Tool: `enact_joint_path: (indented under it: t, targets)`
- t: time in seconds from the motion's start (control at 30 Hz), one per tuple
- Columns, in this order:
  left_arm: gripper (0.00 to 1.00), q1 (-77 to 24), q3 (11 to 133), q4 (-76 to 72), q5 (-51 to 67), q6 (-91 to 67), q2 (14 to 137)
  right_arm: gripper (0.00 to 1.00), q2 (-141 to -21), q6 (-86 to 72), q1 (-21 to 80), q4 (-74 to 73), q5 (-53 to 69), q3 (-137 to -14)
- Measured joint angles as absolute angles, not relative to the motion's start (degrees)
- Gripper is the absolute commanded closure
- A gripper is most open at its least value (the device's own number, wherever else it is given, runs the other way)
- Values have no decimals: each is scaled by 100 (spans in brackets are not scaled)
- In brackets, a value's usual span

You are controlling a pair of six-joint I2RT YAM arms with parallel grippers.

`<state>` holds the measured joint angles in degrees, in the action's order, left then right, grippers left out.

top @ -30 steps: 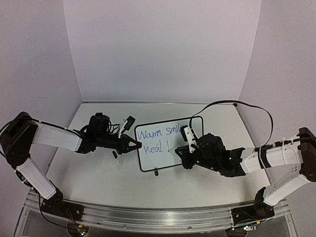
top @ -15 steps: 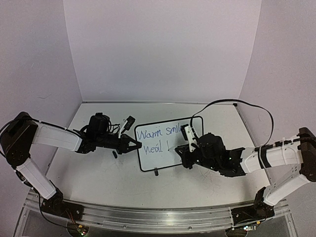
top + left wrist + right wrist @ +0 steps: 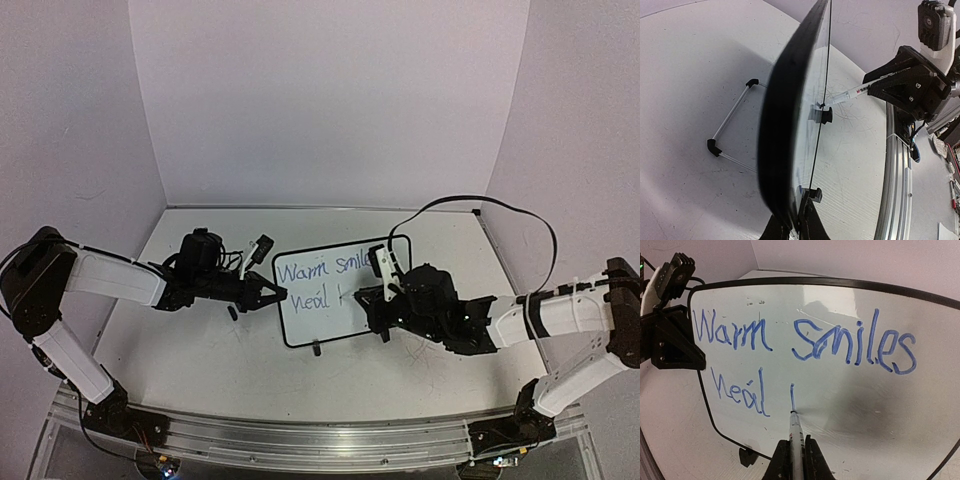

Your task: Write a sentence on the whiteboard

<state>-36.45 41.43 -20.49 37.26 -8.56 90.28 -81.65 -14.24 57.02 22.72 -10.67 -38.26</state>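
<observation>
The whiteboard [image 3: 330,300] stands tilted on the table, black-framed with small black feet. The sentence [image 3: 805,337] in blue reads "Warm smiles" on the top line, "heal" and one vertical stroke below. My right gripper [image 3: 796,452] is shut on a white marker [image 3: 795,432], its tip touching the board partway down that stroke. It shows in the top view [image 3: 372,300] at the board's right part. My left gripper [image 3: 792,232] is shut on the whiteboard's left edge [image 3: 785,125], seen edge-on; it shows in the top view [image 3: 275,293].
A wire stand [image 3: 730,127] lies behind the board on the table. The right arm and its camera [image 3: 937,30] show beyond the board in the left wrist view. A metal rail [image 3: 300,440] runs along the near table edge. A black cable [image 3: 470,205] arcs over the right arm.
The right gripper has shifted slightly up with the marker. The left arm and board have not moved.
</observation>
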Motion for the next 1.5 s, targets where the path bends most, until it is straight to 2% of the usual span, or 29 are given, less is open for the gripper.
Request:
enact_joint_path:
  t: [0.5,1.07,1.5]
  targets:
    - [100,-3645,4145,-2045,3726,-856,9028,100,-7933,-1597,5634,2268,-1381,-3808]
    - [100,-3645,4150,-2036,3724,-858,9028,100,-8063,-1716,5667,2168,-1052,-3606]
    - [100,-3645,4152,-2037,3732,-851,9028,100,-7642,-1704,5623,2341,-829,-3435]
